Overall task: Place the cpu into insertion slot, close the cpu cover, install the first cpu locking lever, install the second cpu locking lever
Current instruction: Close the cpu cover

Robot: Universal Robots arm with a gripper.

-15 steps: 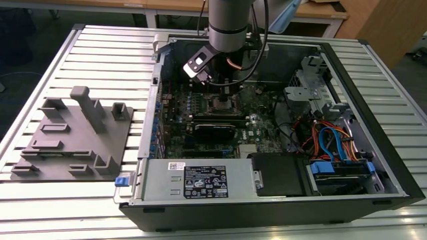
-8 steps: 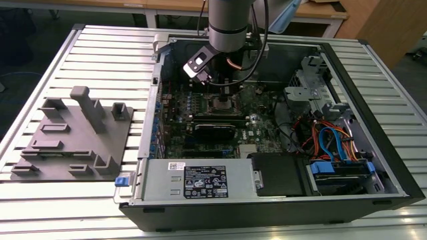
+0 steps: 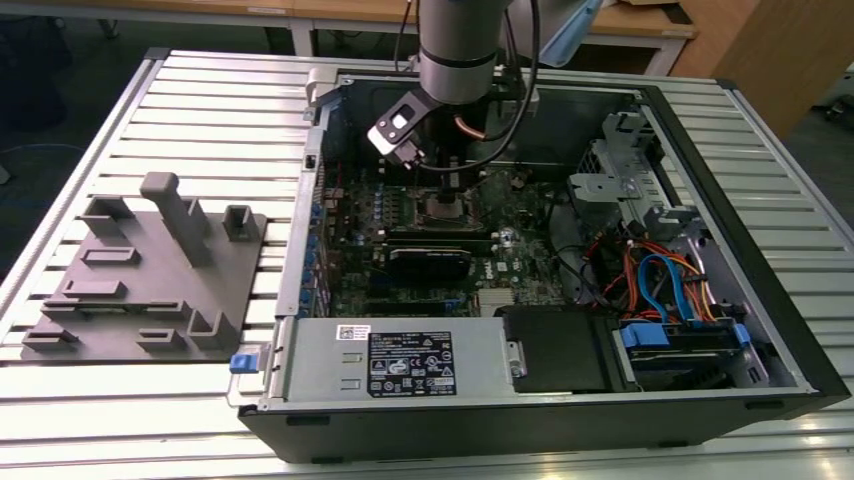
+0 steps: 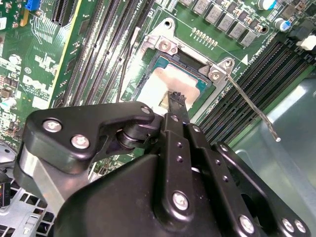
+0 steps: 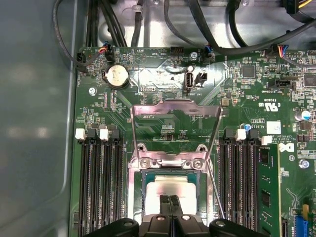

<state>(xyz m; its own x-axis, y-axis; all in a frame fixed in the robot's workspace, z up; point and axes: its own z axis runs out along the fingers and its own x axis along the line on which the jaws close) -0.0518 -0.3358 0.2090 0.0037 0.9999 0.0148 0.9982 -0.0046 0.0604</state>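
1. The claw (image 5: 170, 198) is narrow, its two fingers (image 5: 165, 206) pressed together along a thin seam and holding nothing.
2. Its tips sit at the dull metal top of the cpu (image 5: 170, 185). In the second wrist view the claw (image 4: 177, 99) meets the cpu (image 4: 160, 81) near one edge; whether it truly touches I cannot tell.
3. The cpu lies flat in the insertion slot (image 5: 136, 182), directly under the claw, with the slot's silvery rim (image 4: 148, 48) showing around it.
4. The cpu cover (image 5: 175, 106) stands open, swung up beyond the claw on its hinge, with green board visible through its cut-out.
5. A thin locking lever (image 4: 252, 106) sticks out unlatched just beside the claw, its free end over the grey case floor.
6. Long black memory slots (image 5: 101, 182) run on either side of the claw.
7. In the exterior view the claw (image 3: 447, 190) reaches down into the open computer case (image 3: 787, 330), which lies on the slatted surface (image 3: 134, 120). A grey fixture plate (image 3: 147, 280) sits well apart from the claw, towards the exterior view's left.
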